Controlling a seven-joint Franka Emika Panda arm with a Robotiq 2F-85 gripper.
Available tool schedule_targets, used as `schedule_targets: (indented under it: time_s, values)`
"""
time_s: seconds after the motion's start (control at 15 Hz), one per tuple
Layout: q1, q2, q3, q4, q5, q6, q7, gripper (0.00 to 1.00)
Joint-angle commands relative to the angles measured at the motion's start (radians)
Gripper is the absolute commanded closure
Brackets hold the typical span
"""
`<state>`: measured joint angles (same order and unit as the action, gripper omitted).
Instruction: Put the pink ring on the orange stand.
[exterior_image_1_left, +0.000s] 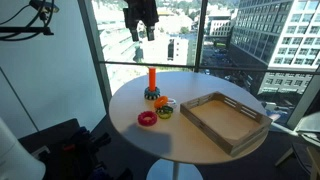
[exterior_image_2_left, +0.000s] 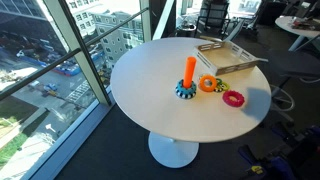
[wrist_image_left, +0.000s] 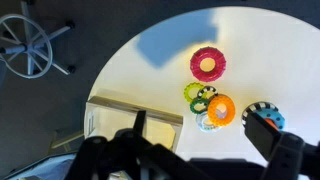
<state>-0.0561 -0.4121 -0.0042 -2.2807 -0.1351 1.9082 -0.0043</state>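
The pink ring (exterior_image_1_left: 147, 118) lies flat on the round white table, partway in from its edge in both exterior views (exterior_image_2_left: 233, 98); in the wrist view (wrist_image_left: 208, 63) it is near the top. The orange stand (exterior_image_1_left: 152, 80) (exterior_image_2_left: 189, 72) stands upright on its small dark base, a short way from the ring; in the wrist view (wrist_image_left: 265, 118) my right finger partly hides it. My gripper (exterior_image_1_left: 141, 33) hangs high above the table, open and empty (wrist_image_left: 198, 130). It is out of frame in the exterior view that looks down on the table.
A yellow-green ring (wrist_image_left: 198, 95) and an orange ring (wrist_image_left: 220, 108) lie clustered between the pink ring and the stand. A wooden tray (exterior_image_1_left: 225, 120) takes up one side of the table (exterior_image_2_left: 150, 80). Glass walls stand close behind the table.
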Motion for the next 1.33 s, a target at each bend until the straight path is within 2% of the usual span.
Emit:
schedule_targets:
  time_s: [0.0, 0.6, 1.27]
  values:
    - [0.007, 0.0, -0.006, 0.003, -0.002, -0.003, 0.002, 0.0]
    - [0.017, 0.054, -0.01, 0.05, 0.019, 0.003, -0.01, 0.0]
    - [0.048, 0.261, -0.02, 0.175, 0.135, 0.035, -0.101, 0.0]
